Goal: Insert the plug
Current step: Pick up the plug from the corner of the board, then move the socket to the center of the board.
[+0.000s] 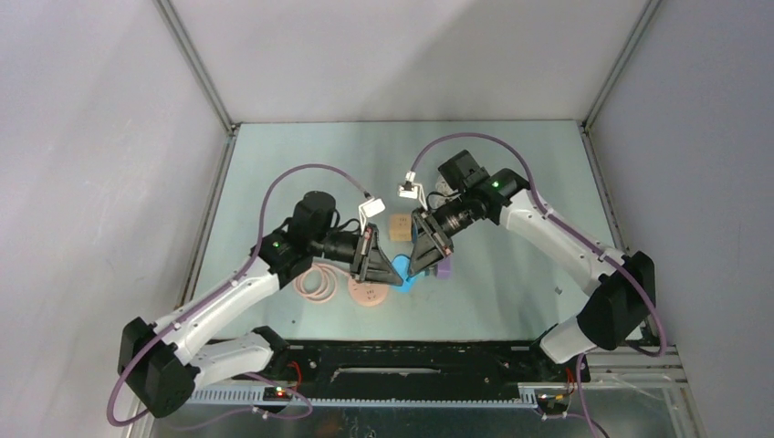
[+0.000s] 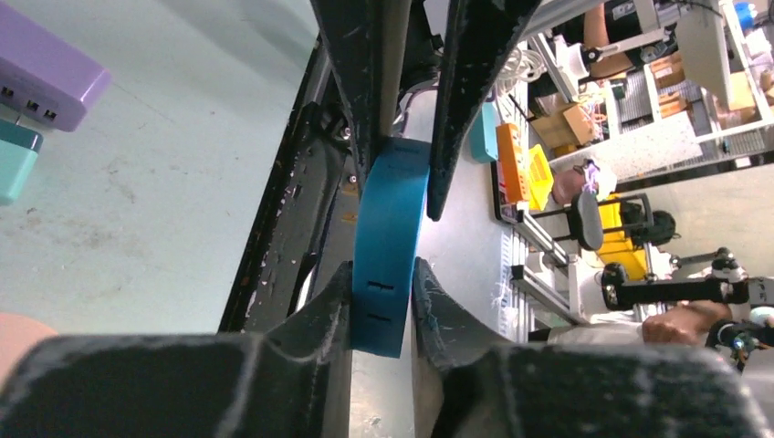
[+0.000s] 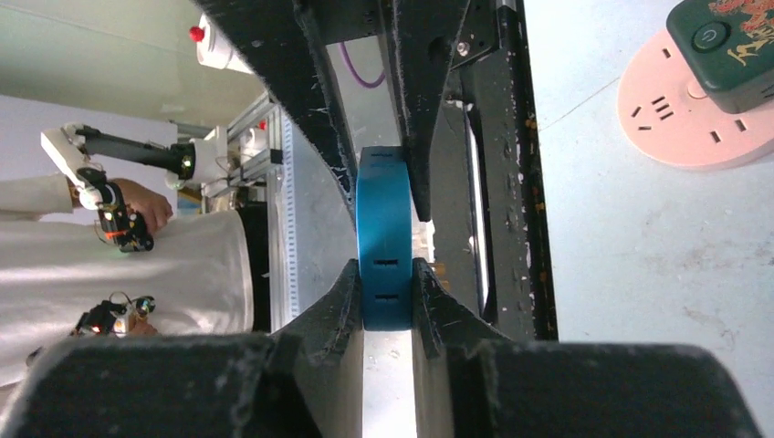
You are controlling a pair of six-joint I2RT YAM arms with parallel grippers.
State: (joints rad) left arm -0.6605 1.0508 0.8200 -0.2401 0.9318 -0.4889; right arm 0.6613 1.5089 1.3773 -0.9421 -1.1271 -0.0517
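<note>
A blue plastic block with two small slots in its narrow face [image 1: 404, 272] is held above the table between both grippers. My left gripper [image 1: 381, 267] is shut on one end of it; in the left wrist view [image 2: 383, 274] its fingers clamp the blue block [image 2: 388, 228]. My right gripper [image 1: 422, 263] is shut on the other end; in the right wrist view [image 3: 385, 274] its fingers clamp the blue block [image 3: 383, 210]. A round pink socket [image 1: 368, 293] lies just below left of them. In the right wrist view a dark green adapter [image 3: 726, 41] sits on the pink socket [image 3: 680, 128].
A pink coiled cable [image 1: 315, 284] lies left of the socket. A purple block [image 1: 444, 267] sits right of the grippers, with a teal piece [image 2: 14, 160] beside the purple block [image 2: 46, 78] in the left wrist view. A tan cube [image 1: 399, 226] is behind. A black rail [image 1: 411, 351] runs along the near edge.
</note>
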